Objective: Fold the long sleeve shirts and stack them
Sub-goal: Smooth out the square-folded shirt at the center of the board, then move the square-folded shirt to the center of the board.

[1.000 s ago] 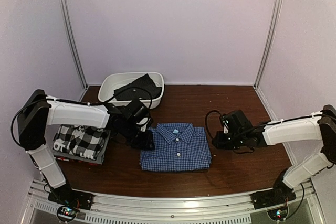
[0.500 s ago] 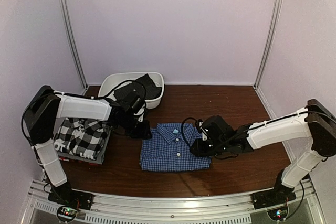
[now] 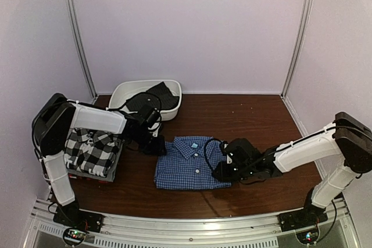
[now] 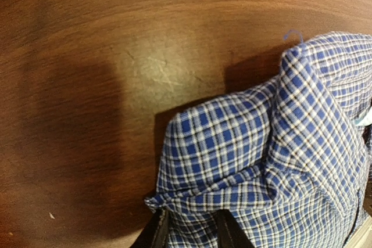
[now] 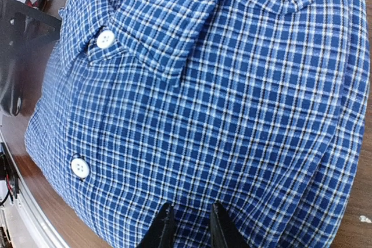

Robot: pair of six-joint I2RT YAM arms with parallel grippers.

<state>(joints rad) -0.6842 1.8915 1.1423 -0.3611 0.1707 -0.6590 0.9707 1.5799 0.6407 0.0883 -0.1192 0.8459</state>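
Note:
The folded blue-and-white check shirt [image 3: 195, 164] lies mid-table, collar away from the arms. My left gripper [image 3: 156, 145] is at its far left corner, and the fingers [image 4: 157, 233] are partly open around a bunched edge of the cloth [image 4: 256, 161]. My right gripper [image 3: 224, 171] is at the shirt's right edge, its fingers [image 5: 164, 227] close together with the check cloth [image 5: 221, 97] between them. The black-and-white plaid shirt [image 3: 90, 152] lies folded at the left on top of grey and red folded ones.
A white oval basin [image 3: 123, 92] holding a dark garment [image 3: 154, 97] stands at the back left, just behind my left arm. Walls and metal posts close in the table on three sides. A metal rail runs along the near edge.
My right gripper has moved left from off the shirt's right side onto its right edge. My left gripper has shifted slightly away along the shirt's left corner.

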